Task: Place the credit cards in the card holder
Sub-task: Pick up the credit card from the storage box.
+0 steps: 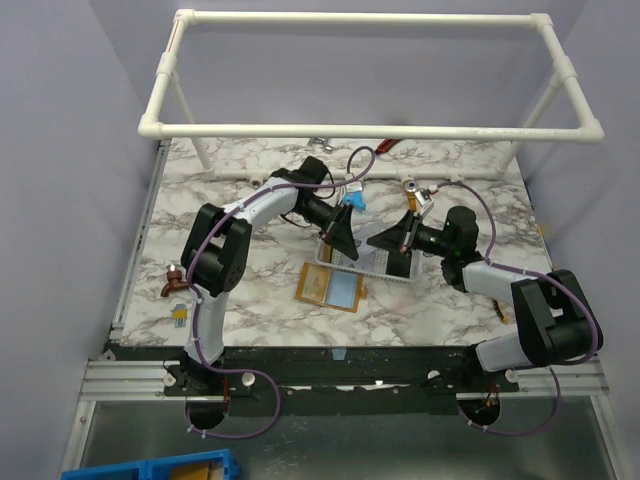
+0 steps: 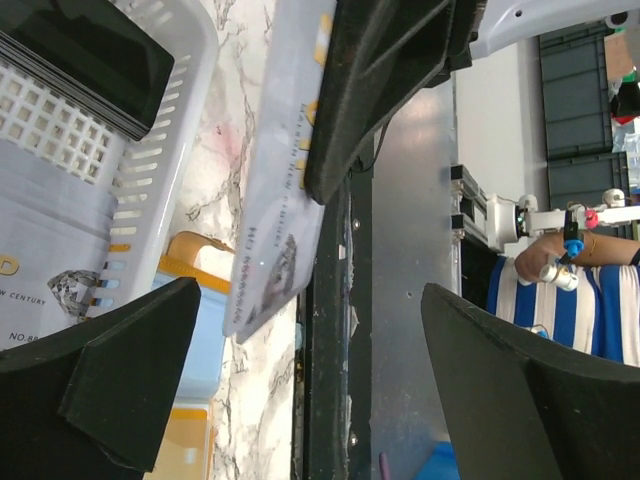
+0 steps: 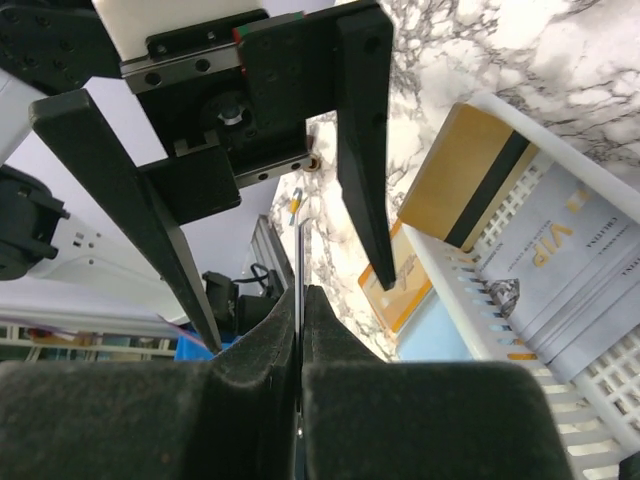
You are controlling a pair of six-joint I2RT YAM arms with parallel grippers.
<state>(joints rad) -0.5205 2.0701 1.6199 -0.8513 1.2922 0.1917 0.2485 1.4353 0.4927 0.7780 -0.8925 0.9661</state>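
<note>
The jaws of the right gripper (image 3: 300, 310) are pressing fully together on a silvery-white card (image 2: 275, 200), pinching it by one end so that it is standing on edge above the counter (image 1: 450, 310). The jaws of the left gripper (image 2: 312, 288) are standing wide apart, one finger on each side of that same card, and neither finger is touching it. The card is hanging nearer to one left finger than to the other.

Below and beside the two grippers, a white mesh basket (image 2: 185, 130) is sitting on the marbled counter. A black card (image 2: 80, 60) is lying in it, along with another silvery card (image 3: 570, 250), while a gold card (image 3: 455, 175) with a dark stripe is lying across one corner of the basket.

The card holder (image 1: 330, 287) is lying open and flat on the counter, just beside the basket on the side toward the arm bases, showing an orange-brown half and a pale blue half. No card is showing in it.
</note>
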